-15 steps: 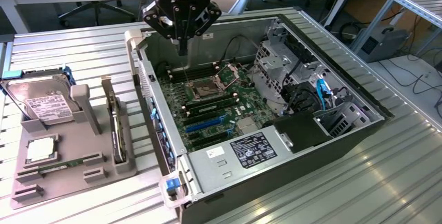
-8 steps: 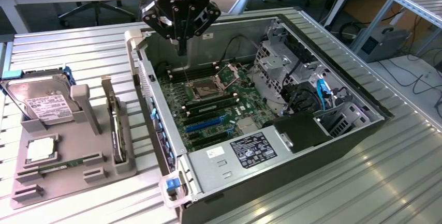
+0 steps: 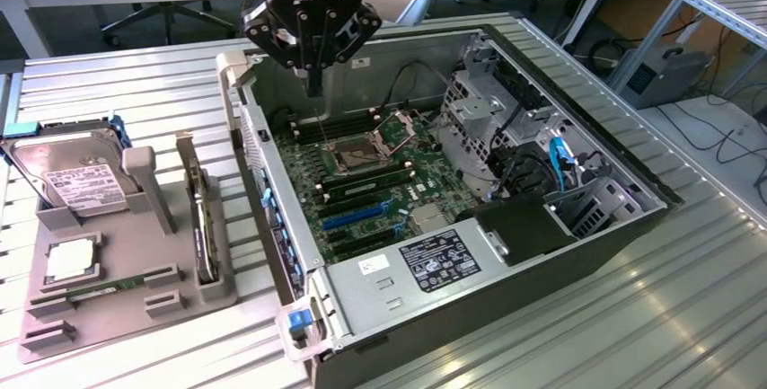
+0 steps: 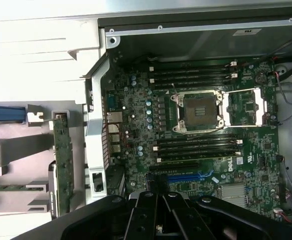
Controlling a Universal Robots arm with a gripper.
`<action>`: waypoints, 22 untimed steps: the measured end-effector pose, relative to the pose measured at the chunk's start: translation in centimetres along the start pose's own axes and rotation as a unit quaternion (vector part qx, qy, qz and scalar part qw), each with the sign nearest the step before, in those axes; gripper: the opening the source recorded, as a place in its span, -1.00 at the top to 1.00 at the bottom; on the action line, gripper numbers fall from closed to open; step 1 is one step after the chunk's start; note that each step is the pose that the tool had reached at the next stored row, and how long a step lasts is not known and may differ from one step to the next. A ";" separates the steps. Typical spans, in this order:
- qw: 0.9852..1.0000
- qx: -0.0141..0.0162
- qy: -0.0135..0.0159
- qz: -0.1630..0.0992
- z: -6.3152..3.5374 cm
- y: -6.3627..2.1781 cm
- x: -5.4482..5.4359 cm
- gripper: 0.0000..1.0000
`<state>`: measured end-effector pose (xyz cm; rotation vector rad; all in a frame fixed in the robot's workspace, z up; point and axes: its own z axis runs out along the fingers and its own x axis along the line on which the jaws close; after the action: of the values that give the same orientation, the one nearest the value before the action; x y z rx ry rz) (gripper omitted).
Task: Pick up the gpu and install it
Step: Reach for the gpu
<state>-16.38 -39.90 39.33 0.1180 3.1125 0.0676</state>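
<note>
**Black robot gripper** [image 3: 314, 86]: upper centre of the exterior view. Shut tight, holding nothing. Hanging over the far end of the open grey-and-black computer case [image 3: 258, 164], above the green motherboard [image 3: 381, 157].

**Thin flat dark circuit-card gpu** [image 3: 207, 218]: left of the exterior view. Standing on edge in a slot of the grey moulded holder tray [image 3: 108, 322]. Just beside the case's outer wall, well apart from the gripper. Not yet picked up.

**Silver boxy hard drive with white label** [image 3: 74, 178]: same tray, further left, propped at a tilt.

**Ribbed metal surface** [image 3: 132, 83]: beneath tray and case.

**Hazards, as judged:**
- Shut gripper unable to straddle the card. Likely to knock its top edge rather than grip it if lowered unopened.
- Tall, narrow card. An off-centre pinch likely to tilt it in its slot or drag the tray along.
- Case wall and tray upright close on either side. Risk of clipping one on the way down.
- On seating, poor alignment with the blue expansion slot [image 3: 354, 216] likely to jam the card or stress its contacts.
- Open silver processor socket [image 3: 356, 151] exposed nearby. Damage likely from any stray contact.
</note>
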 end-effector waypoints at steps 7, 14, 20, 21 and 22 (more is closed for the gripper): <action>1.000 0.000 0.000 0.000 0.00 -0.02 0.2 0.79; 1.000 0.000 0.000 0.000 -0.01 -0.03 0.3 0.79; 1.000 0.000 0.000 0.000 -0.01 -0.04 0.5 0.79; 1.000 0.000 0.000 0.000 -0.01 -0.05 0.5 0.79; 1.000 0.000 0.000 0.000 -0.01 -0.05 0.5 0.79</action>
<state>-16.90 -39.91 39.33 0.1180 3.1124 0.0676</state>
